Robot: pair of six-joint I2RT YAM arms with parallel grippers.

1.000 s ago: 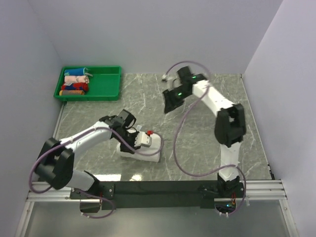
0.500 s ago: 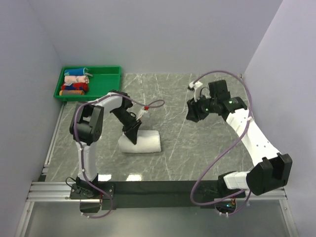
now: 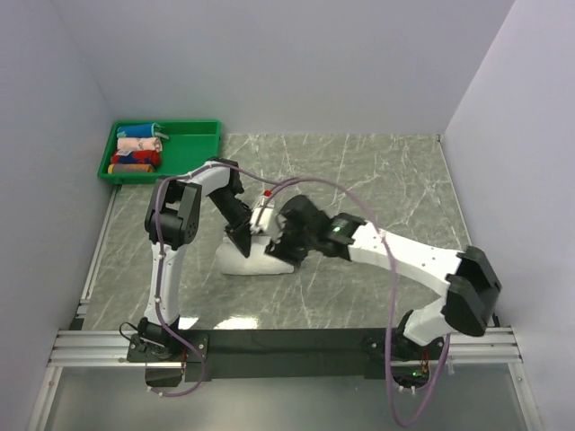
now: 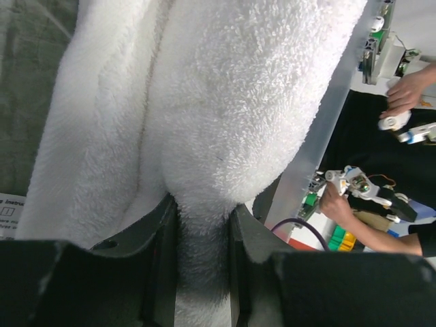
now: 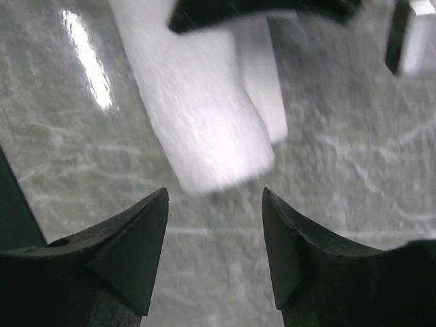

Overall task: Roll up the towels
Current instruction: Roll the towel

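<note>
The white towel [image 3: 246,262] lies as a thick roll on the marble table, left of centre. My left gripper [image 3: 240,242] comes down on its far left part and is shut on a fold of the terry cloth [image 4: 204,136], which is squeezed between the two dark fingers [image 4: 150,235]. My right gripper [image 3: 275,244] hovers at the roll's right end, open, with nothing between its fingertips [image 5: 146,225]. In the right wrist view the towel [image 5: 204,116] lies just beyond the open tips, blurred by motion.
A green tray [image 3: 193,154] stands at the back left with small coloured rolled cloths [image 3: 137,151] in its left end. Grey walls close in the table on three sides. A black rail [image 3: 287,343] with both arm bases runs along the near edge.
The right arm has swung from the far right of the table across to the towel's right end, its jaws standing wider. The left arm keeps its pinch on the towel.
</note>
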